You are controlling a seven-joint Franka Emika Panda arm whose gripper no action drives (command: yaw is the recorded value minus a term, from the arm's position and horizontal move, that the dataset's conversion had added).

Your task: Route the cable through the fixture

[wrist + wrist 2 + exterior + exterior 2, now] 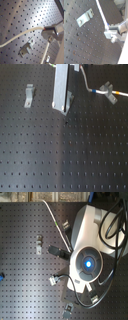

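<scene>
The white cable (101, 12) runs over the black perforated board into my gripper (109, 32), whose jaws are shut on it beside its blue band (107, 24). In the first wrist view the cable (22, 33) ends at the gripper (47, 29) by a blue band. In the first exterior view the cable (90, 85) curves down from the top and passes a metal fixture (106, 87) with its blue and yellow bands on the first exterior view's right. Another metal fixture (30, 95) stands at the first exterior view's left. In the second exterior view the arm (87, 262) hides the gripper.
A tall grey upright bar (62, 86) stands mid-board in the first exterior view, its lower end near the board. The second exterior view shows the cable (55, 217), a fixture (39, 242), two more small metal fixtures (52, 281) (67, 309), and black arm cables (112, 222).
</scene>
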